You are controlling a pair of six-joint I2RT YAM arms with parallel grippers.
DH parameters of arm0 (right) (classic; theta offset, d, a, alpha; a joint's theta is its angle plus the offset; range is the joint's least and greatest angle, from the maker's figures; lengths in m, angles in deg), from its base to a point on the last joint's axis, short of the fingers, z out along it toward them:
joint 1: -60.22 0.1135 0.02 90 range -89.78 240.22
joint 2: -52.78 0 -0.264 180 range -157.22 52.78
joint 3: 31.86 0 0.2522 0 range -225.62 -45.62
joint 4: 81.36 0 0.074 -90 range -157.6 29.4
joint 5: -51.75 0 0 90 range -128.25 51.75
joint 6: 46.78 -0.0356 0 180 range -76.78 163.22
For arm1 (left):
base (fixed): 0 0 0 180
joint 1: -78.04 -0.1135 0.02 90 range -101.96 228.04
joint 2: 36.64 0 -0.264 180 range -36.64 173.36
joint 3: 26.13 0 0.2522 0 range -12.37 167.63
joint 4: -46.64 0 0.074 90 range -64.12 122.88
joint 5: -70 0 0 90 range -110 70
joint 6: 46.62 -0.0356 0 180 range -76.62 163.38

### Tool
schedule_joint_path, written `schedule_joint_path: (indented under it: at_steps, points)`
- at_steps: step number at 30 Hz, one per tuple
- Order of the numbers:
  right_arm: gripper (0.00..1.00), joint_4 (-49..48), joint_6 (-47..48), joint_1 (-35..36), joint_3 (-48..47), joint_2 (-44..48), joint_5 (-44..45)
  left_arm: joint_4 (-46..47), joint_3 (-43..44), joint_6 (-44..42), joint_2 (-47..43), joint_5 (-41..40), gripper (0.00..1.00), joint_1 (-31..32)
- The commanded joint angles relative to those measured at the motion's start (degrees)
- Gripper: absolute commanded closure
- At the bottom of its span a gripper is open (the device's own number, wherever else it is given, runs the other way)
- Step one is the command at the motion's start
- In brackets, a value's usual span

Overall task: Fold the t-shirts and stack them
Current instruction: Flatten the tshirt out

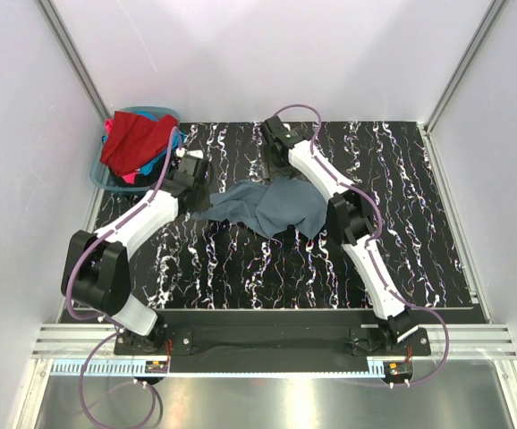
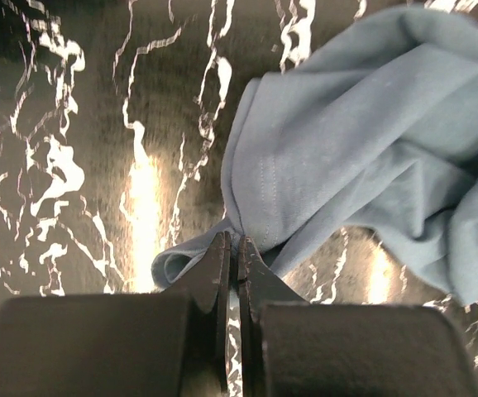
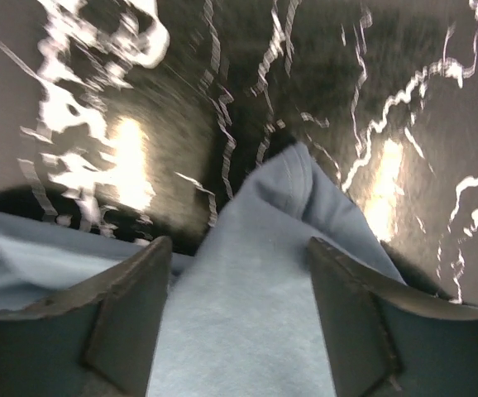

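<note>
Left gripper [image 2: 233, 248] clamps the slate t-shirt [image 1: 272, 207] by an edge; right gripper [image 3: 239, 265] straddles it, jaws apart.
Marbled table [image 1: 402, 223] bears the crumpled shirt mid-back, between both arms; teal basket [image 1: 100, 174], far-left corner, holds a red tee [image 1: 138, 141].

Both arms reach forward; left tool [image 2: 234, 245] pinched closed, right tool [image 3: 239, 245] spread wide.

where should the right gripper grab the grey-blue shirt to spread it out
Probably the far edge of the grey-blue shirt, at the rounded fold lying between the open fingers of the right gripper. Come down from above, straddling that ridge: it looks raised off the table, so both pads can close on it. The left gripper is shut on the shirt's left corner.
</note>
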Motion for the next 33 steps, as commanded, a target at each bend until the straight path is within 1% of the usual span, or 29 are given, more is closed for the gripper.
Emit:
schedule_joint_path:
  at_steps: [1,2,4,5,6,8,9,10,13,14,15,17,18,19,22,24,25,26,27,28,29,31,32,33]
  points:
    - [0.28,2.49,1.46,0.57,2.33,0.25,4.57,0.54,-1.25,0.40,-2.07,0.41,1.00,0.21]
    - [0.35,2.49,1.54,0.65,2.77,0.25,4.84,0.45,-1.34,0.40,-2.33,0.23,1.00,0.21]
    - [0.43,2.58,1.98,0.57,2.95,-0.01,5.10,0.19,-0.99,0.31,-2.33,-0.12,1.00,0.12]
    - [0.55,2.58,2.16,0.65,2.51,-0.10,5.19,0.10,-0.64,-0.21,-2.16,-0.29,1.00,0.12]
    - [0.61,2.58,2.59,0.57,2.16,-0.36,5.45,-0.42,0.41,-0.48,-2.24,-0.30,1.00,0.04]
    - [0.80,2.58,3.65,0.65,0.41,-0.54,6.41,-1.13,1.90,-1.35,-2.16,-0.30,1.00,-0.58]
    - [1.00,2.84,4.44,0.57,-0.47,-0.28,7.20,-2.35,3.65,-1.53,-2.33,-0.12,1.00,-0.93]
    - [1.00,3.28,4.44,0.57,-1.35,0.16,9.74,-2.88,4.62,-1.71,-2.42,0.05,1.00,-1.89]
    - [1.00,3.46,6.46,0.31,-4.78,3.84,13.09,-4.73,8.84,-2.85,-2.51,0.49,1.00,-3.91]
    - [1.00,3.11,7.07,0.13,-7.40,4.98,14.58,-5.17,10.33,-3.46,-2.33,0.93,1.00,-4.44]
    - [1.00,2.85,7.52,-0.31,-8.64,7.69,14.86,-6.30,13.91,-3.73,-1.98,1.11,1.00,-4.97]
    - [1.00,1.62,7.52,-1.98,-11.88,10.69,14.16,-7.28,17.89,-4.69,-1.20,1.46,1.00,-5.94]
    - [1.00,0.83,8.04,-2.42,-12.51,14.01,14.33,-8.50,22.52,-4.87,-0.84,1.38,1.00,-6.20]
    - [1.00,-0.31,8.74,-2.94,-12.61,15.88,14.51,-9.03,24.74,-5.13,-0.58,1.29,1.00,-6.38]
    - [1.00,-6.28,12.43,-3.12,-9.28,23.61,17.83,-11.41,34.14,-6.01,1.09,0.15,1.00,-6.99]
    - [1.00,-9.54,13.93,-3.39,-4.98,29.22,19.16,-12.02,39.58,-6.45,2.23,0.84,1.00,-7.61]
    - [1.00,-10.07,14.11,-3.47,-3.31,30.91,19.77,-12.20,40.75,-6.54,2.50,1.54,1.00,-8.13]
    - [1.00,-10.51,14.37,-3.82,1.06,32.84,19.95,-12.38,41.63,-6.54,2.94,2.86,1.00,-8.23]
    - [1.00,-11.04,15.07,-3.83,4.06,36.69,20.57,-12.47,41.64,-6.54,2.85,3.65,1.00,-8.23]
    - [1.00,-11.65,15.25,-3.91,7.48,38.64,22.14,-12.47,40.85,-6.37,2.77,4.44,1.00,-8.23]
    - [1.00,-12.09,14.73,-4.35,15.09,42.75,22.68,-12.47,38.15,-5.58,2.07,5.84,1.00,-8.23]
    - [1.00,-12.19,12.72,-5.23,24.00,47.16,21.81,-12.47,34.10,-4.79,0.40,6.64,1.00,-8.14]
    - [1.00,-12.19,9.40,-5.76,33.79,51.71,20.67,-12.38,29.29,-4.00,-0.30,6.65,1.00,-8.14]
    - [1.00,-12.19,7.19,-6.89,39.02,54.19,19.27,-12.47,26.72,-3.73,-1.01,6.74,1.00,-8.14]
